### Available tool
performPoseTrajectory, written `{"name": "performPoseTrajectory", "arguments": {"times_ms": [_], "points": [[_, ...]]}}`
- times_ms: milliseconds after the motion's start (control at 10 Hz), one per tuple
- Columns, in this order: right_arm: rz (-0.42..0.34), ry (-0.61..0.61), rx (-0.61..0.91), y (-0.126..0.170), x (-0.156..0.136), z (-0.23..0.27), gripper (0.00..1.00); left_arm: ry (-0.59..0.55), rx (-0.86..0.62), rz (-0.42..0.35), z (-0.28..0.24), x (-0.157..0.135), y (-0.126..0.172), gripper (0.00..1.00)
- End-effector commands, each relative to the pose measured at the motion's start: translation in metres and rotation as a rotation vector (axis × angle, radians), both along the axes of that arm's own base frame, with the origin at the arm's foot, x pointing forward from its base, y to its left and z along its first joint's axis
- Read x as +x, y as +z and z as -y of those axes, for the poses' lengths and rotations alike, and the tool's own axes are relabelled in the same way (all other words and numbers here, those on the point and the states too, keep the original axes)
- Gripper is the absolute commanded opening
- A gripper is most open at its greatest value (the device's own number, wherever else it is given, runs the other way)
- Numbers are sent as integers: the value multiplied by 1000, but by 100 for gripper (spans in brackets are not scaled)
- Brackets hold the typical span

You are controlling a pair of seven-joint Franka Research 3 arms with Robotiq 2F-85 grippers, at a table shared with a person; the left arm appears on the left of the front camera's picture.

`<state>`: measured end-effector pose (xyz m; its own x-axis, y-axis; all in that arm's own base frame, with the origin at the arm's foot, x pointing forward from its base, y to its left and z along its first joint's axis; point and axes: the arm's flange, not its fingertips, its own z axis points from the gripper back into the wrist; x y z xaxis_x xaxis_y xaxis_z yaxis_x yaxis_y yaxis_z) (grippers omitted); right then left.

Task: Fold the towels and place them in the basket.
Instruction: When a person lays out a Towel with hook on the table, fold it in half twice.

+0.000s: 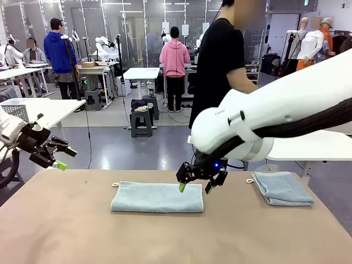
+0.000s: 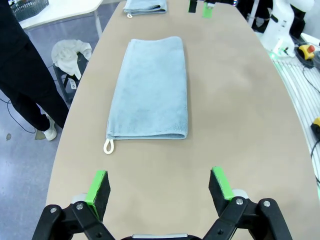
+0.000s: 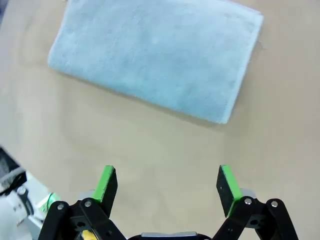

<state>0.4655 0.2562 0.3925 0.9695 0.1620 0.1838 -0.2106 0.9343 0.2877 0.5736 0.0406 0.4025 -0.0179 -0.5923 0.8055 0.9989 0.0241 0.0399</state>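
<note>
One light blue-grey towel (image 1: 157, 197) lies folded into a long strip at the table's middle, its white loop (image 1: 115, 185) at the left end. A second towel (image 1: 281, 188), folded smaller, lies at the right. My right gripper (image 1: 193, 188) hovers open just over the long towel's right end. My left gripper (image 1: 65, 157) hangs open over the table's left edge, holding nothing. From the left wrist, the long towel (image 2: 150, 90) stretches away from the open left gripper (image 2: 160, 187). The right gripper (image 3: 167, 182) has a towel (image 3: 155, 55) flat beyond its fingers. The basket (image 2: 27, 7), dark mesh, stands on a white side table.
A person in black (image 1: 220, 60) stands at the far side of the brown table (image 1: 82, 231). A stool with a pale cloth (image 2: 70, 55) is beside the table on that side. A yellow box with a red button (image 2: 306, 50) sits on the robot's side.
</note>
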Motion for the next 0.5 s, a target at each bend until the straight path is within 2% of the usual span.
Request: {"name": "performPoseTrajectory", "arguments": {"times_ms": [0, 400], "points": [[12, -117, -101, -15, 14, -18, 100, -1, 1, 7, 0, -1, 4, 100], [-2, -170, -135, -40, 36, -24, 100, -1, 1, 7, 0, -1, 4, 100]]}}
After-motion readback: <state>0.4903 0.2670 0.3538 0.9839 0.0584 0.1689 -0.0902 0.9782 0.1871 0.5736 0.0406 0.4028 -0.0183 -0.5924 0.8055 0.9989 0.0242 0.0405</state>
